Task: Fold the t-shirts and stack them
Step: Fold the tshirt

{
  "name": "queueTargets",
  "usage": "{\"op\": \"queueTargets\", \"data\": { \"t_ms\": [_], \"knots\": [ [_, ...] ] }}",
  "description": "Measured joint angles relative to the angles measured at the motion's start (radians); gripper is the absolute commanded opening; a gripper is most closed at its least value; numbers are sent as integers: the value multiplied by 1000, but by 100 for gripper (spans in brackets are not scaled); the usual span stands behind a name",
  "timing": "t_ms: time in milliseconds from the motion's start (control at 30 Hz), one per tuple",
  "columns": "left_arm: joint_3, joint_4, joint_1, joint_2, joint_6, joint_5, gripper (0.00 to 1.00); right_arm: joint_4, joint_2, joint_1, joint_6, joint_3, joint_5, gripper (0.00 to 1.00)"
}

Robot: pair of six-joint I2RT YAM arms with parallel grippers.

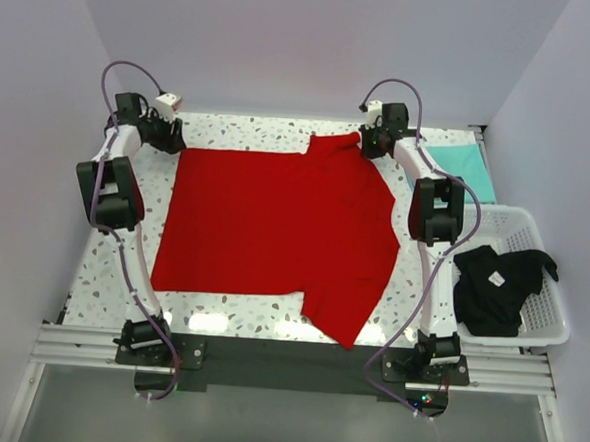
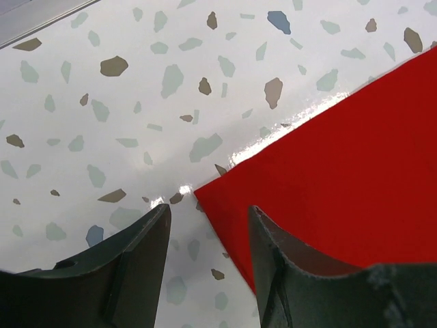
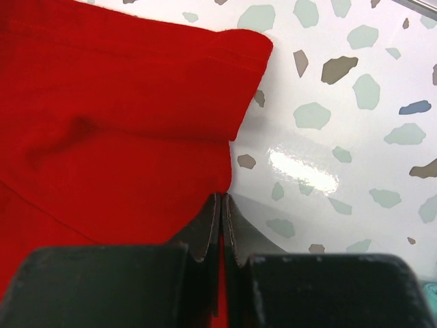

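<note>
Overhead: red shirt [image 1: 274,230] flat, first fold not yet started; left gripper [image 1: 170,133] and right gripper [image 1: 372,141] at its far edge.
Left wrist: jaws apart, shirt corner just ahead between them. Next, I'd say, close on it.
Right wrist: jaws together, pinching the cloth edge by the sleeve.

Bright red cloth t-shirt [image 1: 275,225]: flat on centre of speckled white table [image 1: 230,132]. Mint-teal cloth t-shirt [image 1: 463,169]: on the table's far right corner. Black cloth t-shirt [image 1: 497,283]: in white plastic lattice basket [image 1: 549,332], right of the table.
</note>
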Motion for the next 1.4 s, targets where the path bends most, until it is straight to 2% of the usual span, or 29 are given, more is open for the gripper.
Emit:
{"op": "queueTargets", "data": {
  "t_ms": [367, 567, 667, 800, 967, 1100, 1167, 1400],
  "knots": [
    [58, -21, -32, 82, 72, -17, 57, 0, 0, 0, 1, 0, 0, 0],
    [114, -26, -42, 122, 93, -30, 52, 0, 0, 0, 1, 0, 0, 0],
    [115, -31, -42, 122, 93, -28, 43, 0, 0, 0, 1, 0, 0, 0],
    [115, -37, -43, 122, 93, -15, 27, 0, 0, 0, 3, 0, 1, 0],
    [115, -40, -43, 122, 92, 8, 12, 6, 0, -1, 29, 0, 0, 0],
    [99, -23, -43, 118, 92, 22, 3, 26, -2, -7, 62, -11, -17, 0],
    [80, -10, -43, 108, 91, 25, 0, 42, -6, -12, 77, -25, -27, 0],
    [-22, 49, -42, 34, 92, 34, 0, 73, -44, -42, 123, -73, -73, 0]
  ]
}}
